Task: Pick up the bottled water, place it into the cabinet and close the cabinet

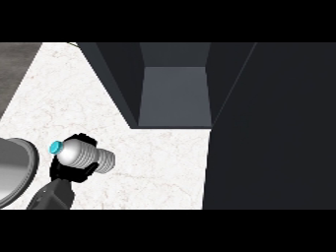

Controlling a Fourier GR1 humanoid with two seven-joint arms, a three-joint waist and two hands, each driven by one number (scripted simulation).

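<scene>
While it hangs over the white counter [163, 167], left hand [70, 172] curled round the water bottle [83, 153], blue cap [55, 147] pointing left; dark cabinet [174, 98] open, well apart

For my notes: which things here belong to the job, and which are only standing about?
Job: bottled water, held in the left hand; the open cabinet; its door.
Standing about: grey round object at the left edge; marble counter.
</scene>
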